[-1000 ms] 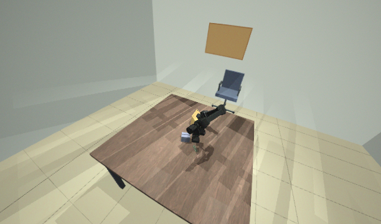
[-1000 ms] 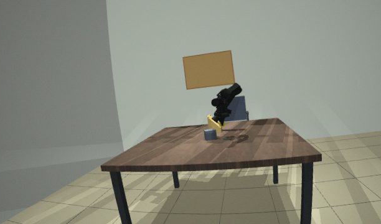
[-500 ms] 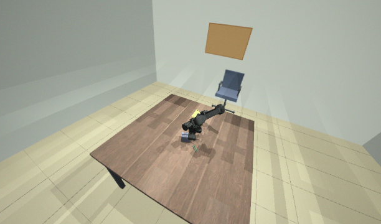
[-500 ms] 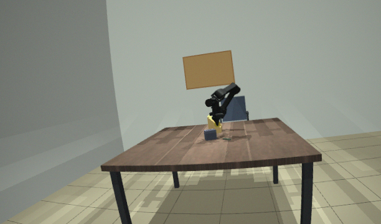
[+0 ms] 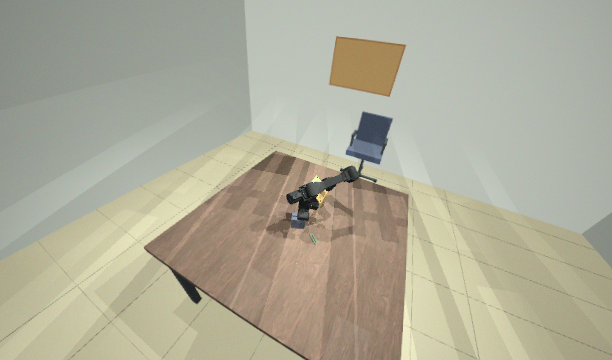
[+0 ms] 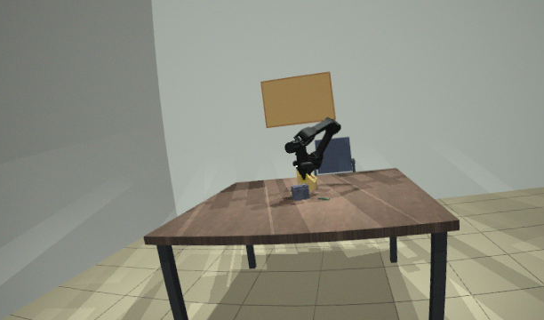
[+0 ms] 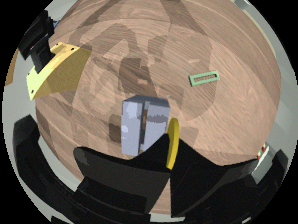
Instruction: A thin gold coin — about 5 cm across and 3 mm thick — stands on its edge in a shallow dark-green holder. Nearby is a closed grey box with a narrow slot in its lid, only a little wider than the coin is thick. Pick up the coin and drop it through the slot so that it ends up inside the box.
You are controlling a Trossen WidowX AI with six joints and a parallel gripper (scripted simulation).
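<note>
One empty green holder (image 5: pixel 313 242) (image 6: pixel 324 199) (image 7: pixel 204 83), one grey slotted box (image 5: pixel 298 224) (image 6: pixel 300 193) (image 7: pixel 131 129), contents hidden from us, our gripper (image 5: pixel 303 215) (image 6: pixel 304 176) (image 7: pixel 168 137) clenched on the round gold coin (image 7: pixel 173 145), wood-grained table (image 5: pixel 226 250) (image 6: pixel 236 227) (image 7: pixel 240 110) below.

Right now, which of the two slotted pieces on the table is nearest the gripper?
The blue-grey box with the dark lid slot, not the thin green holder.

Top looks steeply down — exterior lower, farther — both facing one corkboard (image 5: pixel 367 66) (image 6: pixel 298 100).
</note>
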